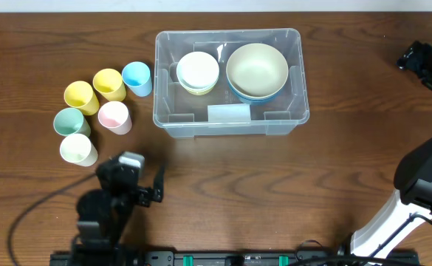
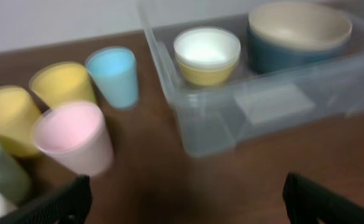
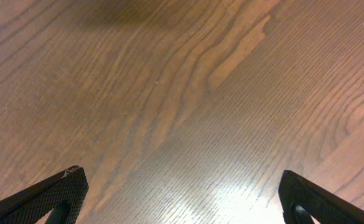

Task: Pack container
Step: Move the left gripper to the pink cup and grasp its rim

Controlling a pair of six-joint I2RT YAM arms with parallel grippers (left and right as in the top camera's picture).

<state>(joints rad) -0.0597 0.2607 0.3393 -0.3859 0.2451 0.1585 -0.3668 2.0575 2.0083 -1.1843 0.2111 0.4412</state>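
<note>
Left claw [image 2: 185, 198] wide open, empty; right claw [image 3: 182, 190] same.

Inspector: Left arm [image 1: 112, 203], finish?
Assessor: Black housings, a pale grey block on top. A thin black cable [image 1: 42, 201] runs up to it.
Inspector: Right arm [image 1: 422, 177]?
Assessor: Black joints, one white lower link [image 1: 382, 222].
Inspector: Right gripper [image 3: 182, 196]?
Assessor: Fingers [image 3: 57, 190] black, wedge-shaped, finely cross-hatched.

Counter [image 1: 275, 192]: dark brown, marked wood grain. Container [image 1: 229, 131]: clear, colourless, holding a white bowl [image 1: 198, 70] over a yellow bowl [image 2: 206, 74] and a cream bowl [image 1: 257, 68] over a blue bowl [image 2: 275, 59]. Outside it: yellow cups [image 1: 80, 97] [image 1: 109, 83], blue cup [image 1: 136, 77], pink cup [image 1: 114, 116], mint-green cup [image 1: 70, 121], white cup [image 1: 77, 148].
</note>
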